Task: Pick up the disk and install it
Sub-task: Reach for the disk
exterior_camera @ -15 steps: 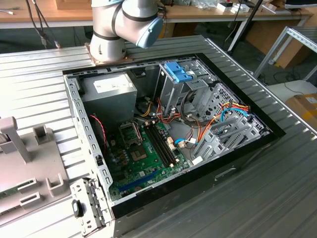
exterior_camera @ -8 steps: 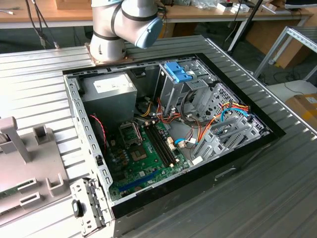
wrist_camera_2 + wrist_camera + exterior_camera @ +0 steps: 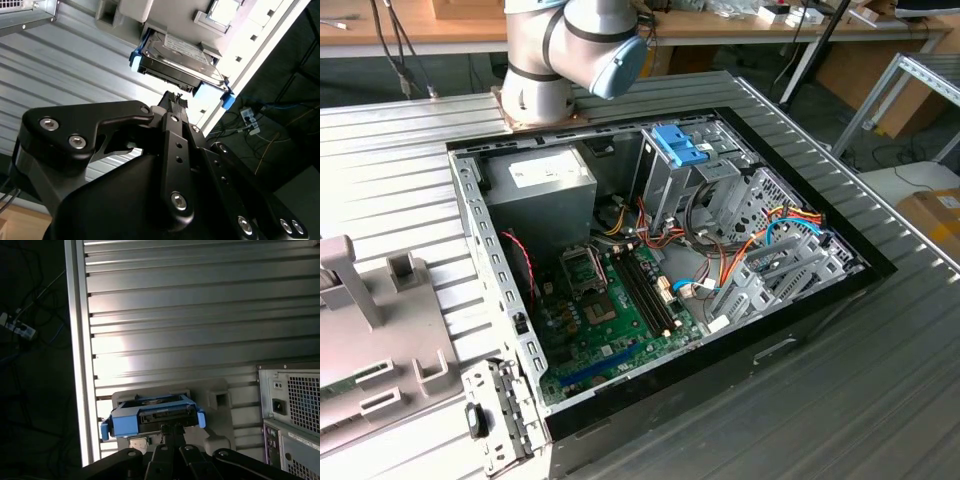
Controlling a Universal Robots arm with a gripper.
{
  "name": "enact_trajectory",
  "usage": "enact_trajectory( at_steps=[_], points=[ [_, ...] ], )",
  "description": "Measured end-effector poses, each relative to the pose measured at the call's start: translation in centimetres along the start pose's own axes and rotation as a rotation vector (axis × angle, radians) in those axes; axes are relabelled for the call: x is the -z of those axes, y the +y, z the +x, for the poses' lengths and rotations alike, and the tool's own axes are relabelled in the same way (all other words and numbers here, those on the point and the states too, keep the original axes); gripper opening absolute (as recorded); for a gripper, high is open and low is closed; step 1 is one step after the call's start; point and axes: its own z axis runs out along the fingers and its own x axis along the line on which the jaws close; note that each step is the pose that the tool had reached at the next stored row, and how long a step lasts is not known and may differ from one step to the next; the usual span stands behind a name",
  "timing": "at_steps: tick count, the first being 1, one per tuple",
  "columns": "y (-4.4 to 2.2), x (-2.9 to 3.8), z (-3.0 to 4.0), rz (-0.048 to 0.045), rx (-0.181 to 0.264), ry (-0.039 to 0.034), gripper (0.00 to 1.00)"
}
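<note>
The disk [image 3: 150,416] lies flat in a grey holder [image 3: 220,400] on the ribbed table [image 3: 200,315], just beside the back of the computer case [image 3: 292,410] and not inside it. I think the holder keeps it raised and steady for taking. The claw [image 3: 171,428] points at the disk's near edge, its fingers almost pressed together with nothing between them. Whether the tips touch the disk, I cannot tell.

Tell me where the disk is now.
In both wrist views the disk sits in a grey holder on the ribbed table, near its edge, just ahead of the gripper.
</note>
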Motion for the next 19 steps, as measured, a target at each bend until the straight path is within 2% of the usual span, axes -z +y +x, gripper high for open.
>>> enact_trajectory(
  at_steps=[1, 2, 8, 13, 15, 19],
  points=[
    [-0.06, 0.01, 0.56, 0.0, 0.0, 0.0, 0.11],
    [-0.15, 0.03, 1.49, 0.0, 0.0, -0.0001, 0.11],
    [-0.33, 0.08, 3.4, 0.0001, -0.001, 0.0, 0.11],
    [-0.36, 0.07, 3.64, 0.0, -0.001, -0.0001, 0.11],
    [-0.4, 0.08, 4.02, 0.0001, -0.001, 0.0, 0.11],
    [-0.77, 0.08, 3.99, 0.0, -0.001, -0.0001, 0.11]
  ],
)
